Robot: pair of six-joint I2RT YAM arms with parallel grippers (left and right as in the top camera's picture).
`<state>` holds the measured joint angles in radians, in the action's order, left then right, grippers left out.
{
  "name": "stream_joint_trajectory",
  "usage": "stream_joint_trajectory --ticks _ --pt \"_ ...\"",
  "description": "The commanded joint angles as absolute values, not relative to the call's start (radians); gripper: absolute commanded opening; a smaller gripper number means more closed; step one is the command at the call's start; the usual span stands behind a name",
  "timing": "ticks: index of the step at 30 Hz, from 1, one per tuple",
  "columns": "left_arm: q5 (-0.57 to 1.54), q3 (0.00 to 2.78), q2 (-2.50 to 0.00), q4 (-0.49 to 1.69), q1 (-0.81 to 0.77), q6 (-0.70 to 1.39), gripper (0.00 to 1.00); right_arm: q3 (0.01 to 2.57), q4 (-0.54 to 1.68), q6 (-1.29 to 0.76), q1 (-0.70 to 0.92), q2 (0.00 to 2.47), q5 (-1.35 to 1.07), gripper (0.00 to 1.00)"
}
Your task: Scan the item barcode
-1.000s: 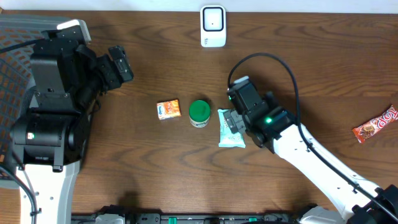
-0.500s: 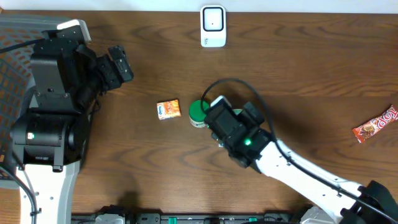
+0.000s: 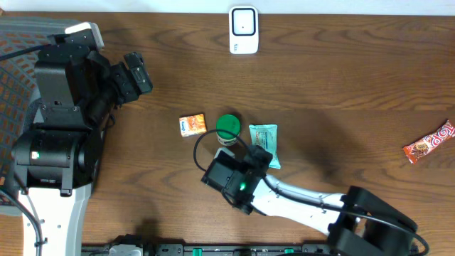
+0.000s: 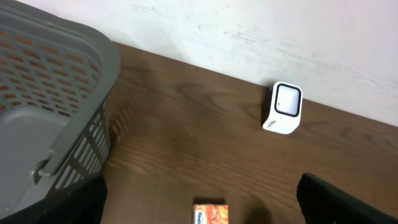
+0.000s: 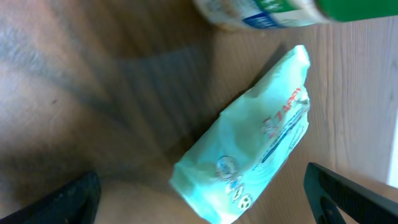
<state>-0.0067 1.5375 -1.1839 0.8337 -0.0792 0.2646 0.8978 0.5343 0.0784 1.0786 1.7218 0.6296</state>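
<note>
A teal packet (image 3: 264, 136) lies flat mid-table, filling the right wrist view as the teal packet (image 5: 249, 162). My right gripper (image 3: 256, 159) hangs open just at its near end, right gripper (image 5: 202, 186) fingers wide on both sides and holding nothing. A green-lidded jar (image 3: 227, 128) and a small orange box (image 3: 192, 125) sit to the packet's left. The white barcode scanner (image 3: 243, 30) stands at the table's far edge. My left gripper (image 3: 137, 73) is raised and open at the left, looking down on the orange box (image 4: 211, 214) and the scanner (image 4: 283, 109).
A grey basket (image 4: 43, 106) with grey mesh sits at the far left under the left arm. A red candy bar (image 3: 429, 142) lies near the right edge. The jar (image 5: 280, 12) stands close beside the packet's far end.
My right arm has swung from over the packet's right side across to its near-left side, uncovering the packet. The left arm and all the items stayed put.
</note>
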Motion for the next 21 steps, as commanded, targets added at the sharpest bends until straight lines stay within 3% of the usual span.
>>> stream_joint_trajectory --ticks 1,21 --pt "-0.020 1.549 -1.190 0.834 -0.074 0.255 0.98 0.892 0.543 0.056 1.096 1.769 0.690 0.99" --pt "-0.020 1.549 -1.190 0.834 -0.074 0.255 0.98 0.857 0.532 -0.084 1.061 1.819 0.671 0.99"
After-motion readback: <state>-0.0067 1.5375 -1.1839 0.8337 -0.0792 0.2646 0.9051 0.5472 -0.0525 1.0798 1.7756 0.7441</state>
